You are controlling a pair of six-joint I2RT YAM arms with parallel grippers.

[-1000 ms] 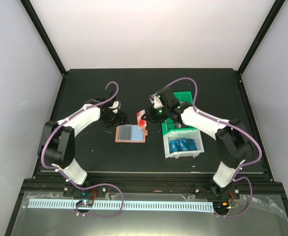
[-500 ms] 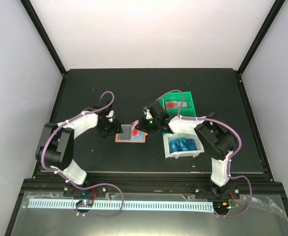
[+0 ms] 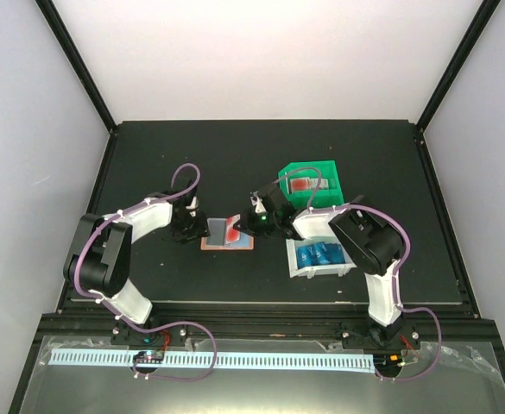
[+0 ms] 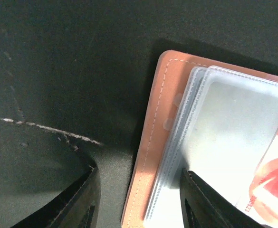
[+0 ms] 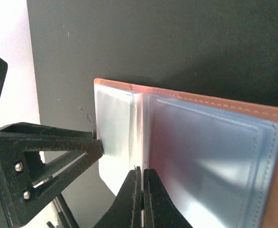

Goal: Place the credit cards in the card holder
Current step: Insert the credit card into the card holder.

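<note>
The salmon card holder (image 3: 229,244) lies open on the black table, its grey pockets (image 4: 234,123) facing up. My right gripper (image 5: 142,173) is shut on a red and white credit card (image 4: 272,185). That card shows edge-on between its fingertips, with its end at the pocket pages (image 5: 210,156). My left gripper (image 4: 139,204) is open and straddles the holder's left edge (image 4: 153,142). One finger is over the table and the other rests on the pocket pages. Blue packets lie in the white bin.
The white bin (image 3: 293,259) stands right of the holder, close to the right arm. Behind it, a green bin (image 3: 330,168) holds a red card (image 3: 302,184). The left gripper's finger (image 5: 48,147) reaches into the right wrist view.
The right gripper has come down and left with its card onto the holder's pockets. The left gripper has moved down to the holder's left edge and its jaws have narrowed.
</note>
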